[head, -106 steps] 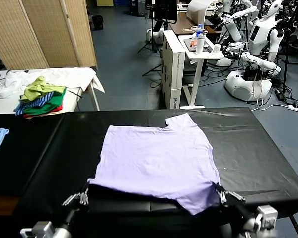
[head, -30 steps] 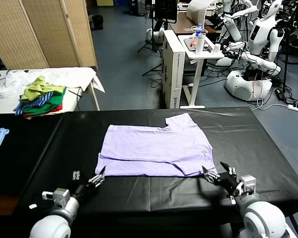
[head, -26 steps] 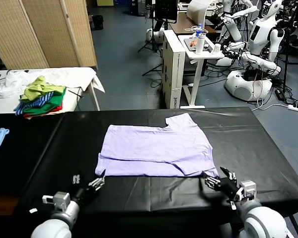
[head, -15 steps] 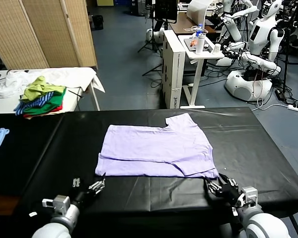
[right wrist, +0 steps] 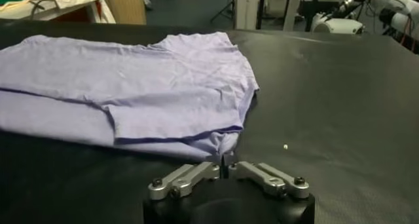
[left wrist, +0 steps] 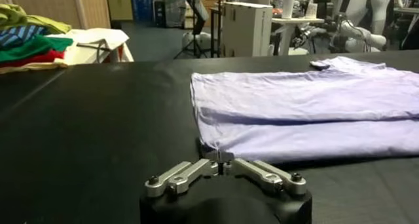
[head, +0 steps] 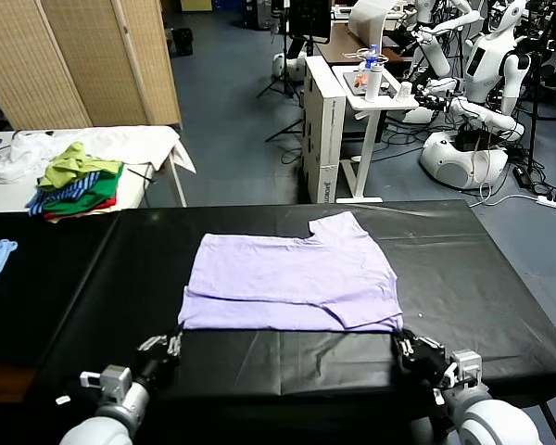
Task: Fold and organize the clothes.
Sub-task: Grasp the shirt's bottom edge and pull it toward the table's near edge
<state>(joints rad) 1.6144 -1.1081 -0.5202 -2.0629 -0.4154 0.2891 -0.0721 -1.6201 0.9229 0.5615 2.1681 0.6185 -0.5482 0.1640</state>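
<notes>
Where the black table (head: 500,278) met the robot's body, both grippers sat low at the shirt's near fold edge. The left gripper (left wrist: 221,157) was closing its fingers on the near left corner of the shirt (head: 292,278); the right gripper (right wrist: 224,161) was already closed on the near right corner. The shirt lay flat mid-table, folded once, a doubled band along its near side and a sleeve sticking out at the far edge. Its fabric looked thin, light and limp, likely to sag and wrinkle between two pinch points, so corner holds on both layers seemed soundest. Well beyond, on a white side table (head: 157,144), lay a garment pile (head: 74,181).
</notes>
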